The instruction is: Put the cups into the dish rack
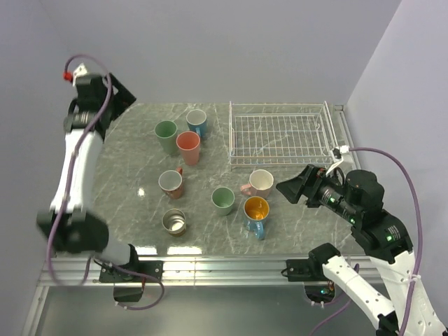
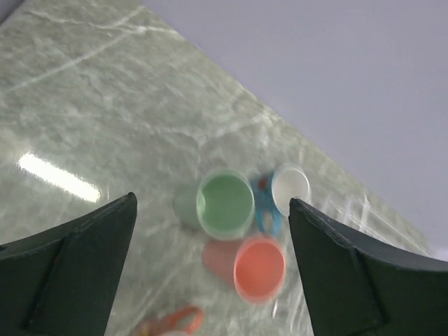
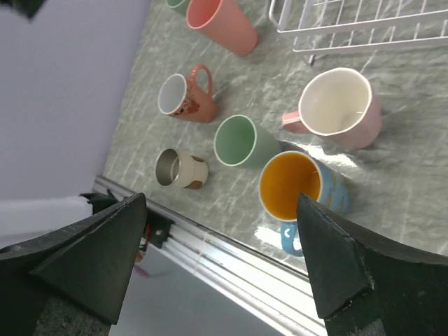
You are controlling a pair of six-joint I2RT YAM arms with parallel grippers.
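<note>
Eight cups (image 1: 222, 199) stand on the bench (image 1: 126, 161), none yet in the rack (image 1: 278, 105) at the far right. Left gripper (image 2: 211, 203) and right gripper (image 3: 221, 199) gape, holding nothing; all loading remains.

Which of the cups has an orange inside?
The blue mug, just in front of the pale pink mug; its inside is orange-gold, no other cup's is.

Bright, even light; glare streaks the marble table (image 2: 56, 178); left wrist view blurred.
</note>
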